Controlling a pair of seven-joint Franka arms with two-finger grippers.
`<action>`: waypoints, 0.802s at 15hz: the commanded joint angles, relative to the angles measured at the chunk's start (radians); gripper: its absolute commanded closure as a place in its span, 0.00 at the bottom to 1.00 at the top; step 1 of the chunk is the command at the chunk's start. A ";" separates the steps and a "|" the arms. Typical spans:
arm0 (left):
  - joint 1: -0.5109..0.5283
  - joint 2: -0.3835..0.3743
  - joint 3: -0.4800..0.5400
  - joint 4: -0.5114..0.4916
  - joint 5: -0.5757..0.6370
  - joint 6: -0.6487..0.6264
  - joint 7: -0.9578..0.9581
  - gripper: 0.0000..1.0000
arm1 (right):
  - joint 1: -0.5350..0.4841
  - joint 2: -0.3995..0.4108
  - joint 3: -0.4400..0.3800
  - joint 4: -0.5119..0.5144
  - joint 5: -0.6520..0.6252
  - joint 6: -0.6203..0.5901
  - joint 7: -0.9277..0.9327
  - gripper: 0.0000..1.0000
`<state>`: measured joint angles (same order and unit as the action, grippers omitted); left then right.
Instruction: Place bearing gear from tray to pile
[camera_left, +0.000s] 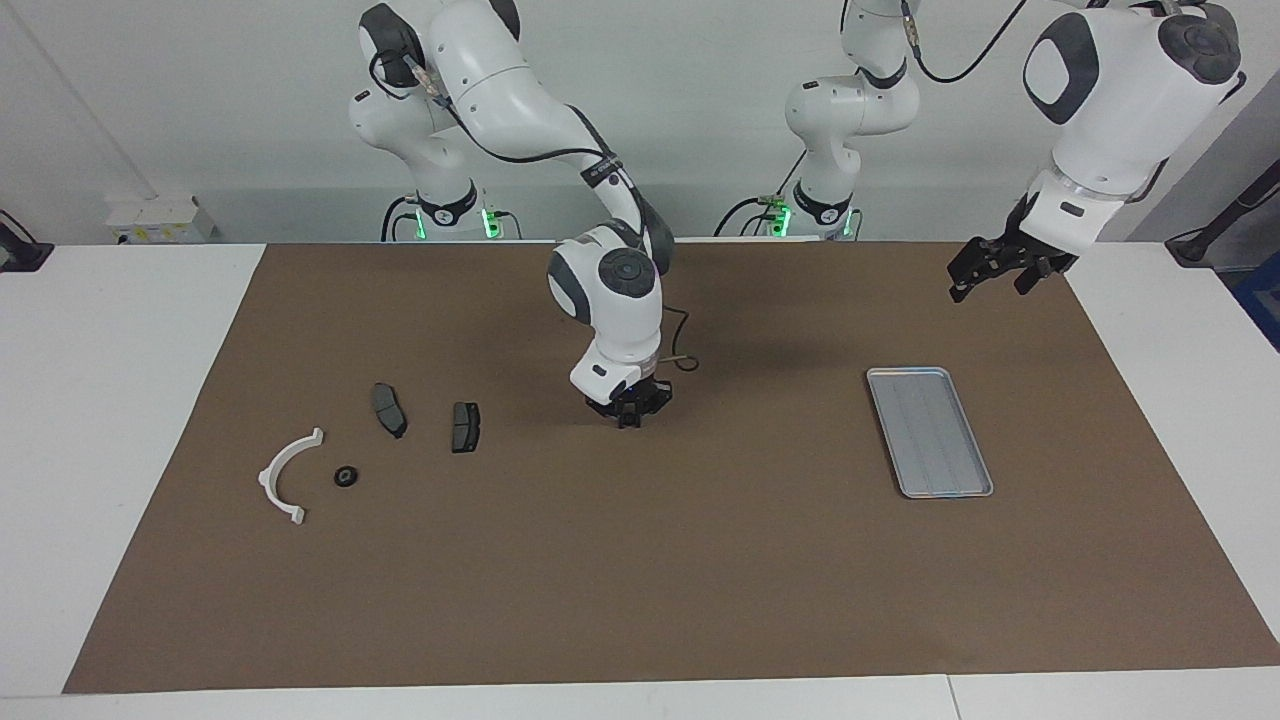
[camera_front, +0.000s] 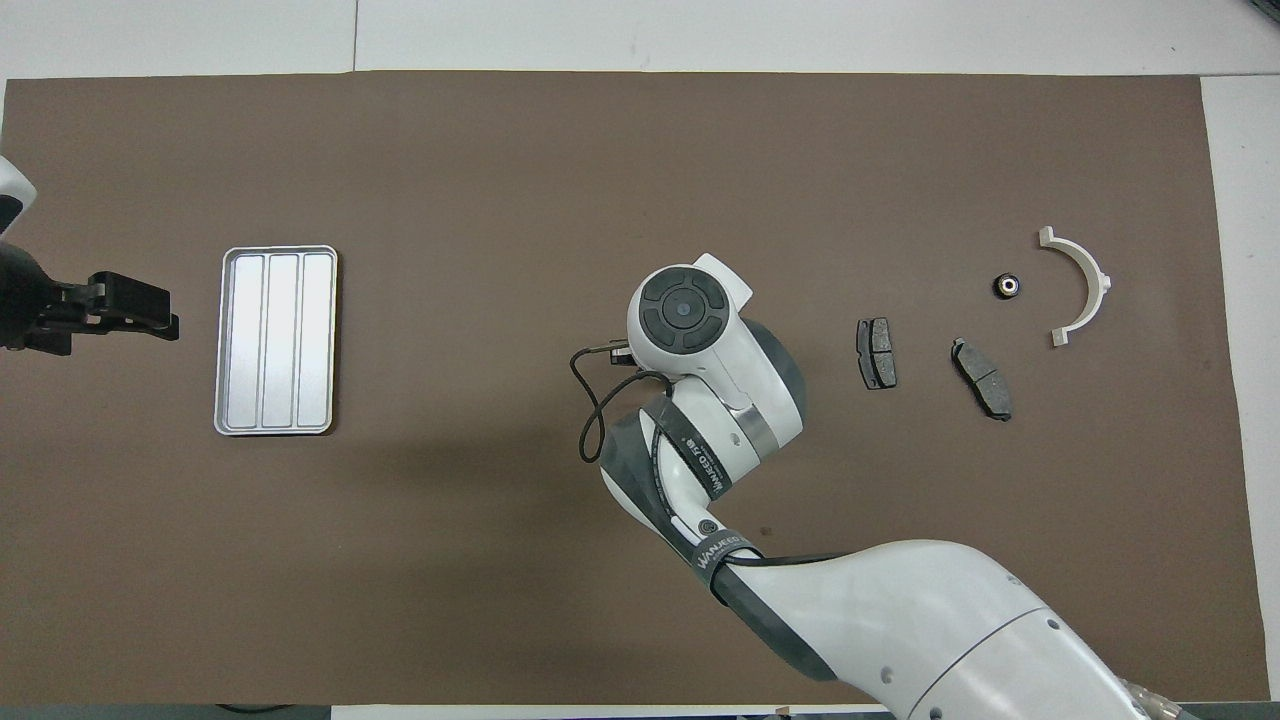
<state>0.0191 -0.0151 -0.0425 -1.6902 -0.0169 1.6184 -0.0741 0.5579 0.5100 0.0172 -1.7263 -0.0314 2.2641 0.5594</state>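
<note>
— Where's the bearing gear (camera_left: 628, 423) now? The tray (camera_left: 930, 432) looks bare to me.

— It's not on the tray. It's down on the brown mat (camera_left: 640, 580) in the middle of the table, well apart from the tray and from the pile (camera_left: 389, 409). The right end effector (camera_left: 629, 420) is right down on it, fingertips drawn together. I can barely see the part between them, so I take it as gripped and can't vouch for how squarely.

— And the other arm?

— It's waiting. The left end effector (camera_left: 985, 268) hangs in the air, over the mat at the tray's end of the table, fingers apart and nothing in them.

— So what makes the next bit go well?

— I'd say lift straight up first, just clear of the mat. A small round part can squirt out of a pinch if it drags. Then carry it toward the right arm's end of the table, high enough to pass over the nearest dark pad (camera_left: 465, 427) without clipping it.

— Where should it set it down?

— In among the group, I'd think, say near the small black ring (camera_left: 346, 476) beside the white bracket (camera_left: 288, 474), touching neither. Come low before letting go. Dropped from a height, a thing like that would probably roll.

— What's the main risk?

— A shallow grip. If the gear tilts as it rises, better to set it back and take it again.
</note>
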 joint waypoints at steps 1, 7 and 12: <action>0.004 -0.011 -0.008 -0.005 0.011 -0.002 0.019 0.00 | -0.058 -0.031 0.004 0.060 0.013 -0.098 -0.082 1.00; 0.004 -0.014 -0.008 -0.010 0.011 0.001 0.007 0.00 | -0.315 -0.091 0.009 0.209 0.016 -0.294 -0.493 1.00; 0.005 -0.016 -0.008 -0.013 0.011 -0.003 0.007 0.00 | -0.484 -0.082 0.009 0.179 0.027 -0.262 -0.789 1.00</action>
<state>0.0191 -0.0153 -0.0468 -1.6903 -0.0169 1.6174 -0.0714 0.1309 0.4129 0.0064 -1.5351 -0.0234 1.9810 -0.1314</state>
